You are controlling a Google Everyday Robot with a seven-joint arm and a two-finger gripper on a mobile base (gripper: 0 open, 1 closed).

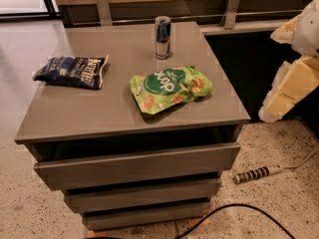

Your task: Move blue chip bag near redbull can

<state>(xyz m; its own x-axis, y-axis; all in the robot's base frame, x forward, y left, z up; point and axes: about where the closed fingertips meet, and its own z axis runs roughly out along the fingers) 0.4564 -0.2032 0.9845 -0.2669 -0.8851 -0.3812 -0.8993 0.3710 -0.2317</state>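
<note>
The blue chip bag [72, 71] lies flat at the left of the grey cabinet top [99, 111], its pale end pointing right. The redbull can [162, 37] stands upright at the back middle of the top, well apart from the bag. My gripper [291, 86] shows as cream and white parts at the right edge of the view, off the cabinet's right side and well above the height of its top. It touches nothing on the cabinet.
A bright green snack bag [170, 88] lies in front of the can, between it and the front edge. The cabinet has drawers below. A power strip [256, 174] and a black cable [239, 213] lie on the speckled floor at the right. A wooden wall rail runs behind.
</note>
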